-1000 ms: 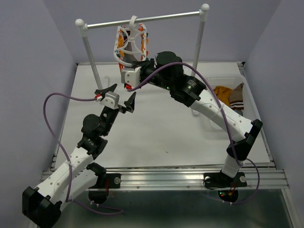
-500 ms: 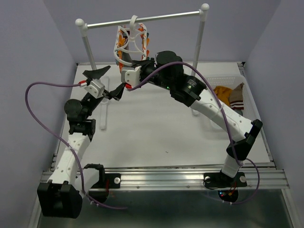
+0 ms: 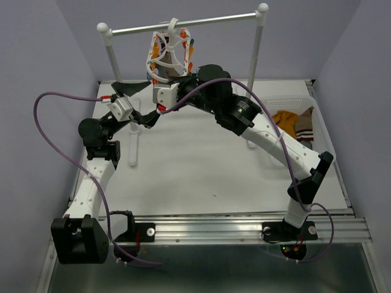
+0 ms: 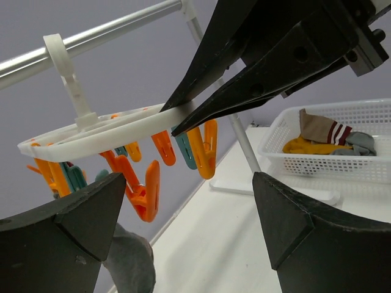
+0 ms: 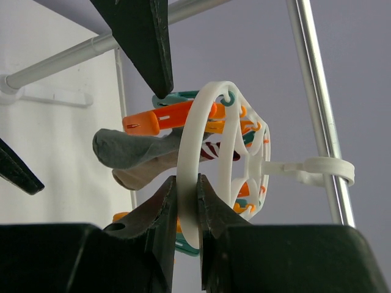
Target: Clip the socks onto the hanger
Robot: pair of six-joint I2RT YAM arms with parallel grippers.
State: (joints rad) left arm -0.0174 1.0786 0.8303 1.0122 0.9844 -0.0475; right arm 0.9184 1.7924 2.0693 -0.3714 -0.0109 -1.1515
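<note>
1. The hanger (image 3: 171, 54) hangs by its hook from the crossbar (image 3: 183, 24) of the white rack at the far side of the bench, a bit left of centre. It's a white oval ring with orange and teal clips (image 4: 204, 146) dangling under it, and in the top view it's roughly flat, not tipped up on edge.
2. A grey sock (image 5: 122, 149) is already up on the ring under an orange clip. There's a paler one just below it, plus a bit of striped fabric further in.
3. The rest of the socks (image 4: 324, 137) (mustard, striped, grey) are piled in the white basket (image 3: 305, 101) at the right edge of the bench, well away from the hanger.
4. The right gripper (image 5: 186, 183) has its fingers pinching the ring's rim, so I read it as steadying the hanger.
5. The left gripper (image 4: 188, 183) sits just left of the hanger with its fingers spread wide and nothing between them. It's pointing at the clips on the near side of the ring.
6. My take is that we're between socks, some clipped and more to go.
7. The next move needs a fresh sock. The free arm is on the opposite side from the basket, so that's either a long reach across or the right arm letting go of the ring. After that, a spare clip has to be squeezed open while the ring is kept from swinging.
</note>
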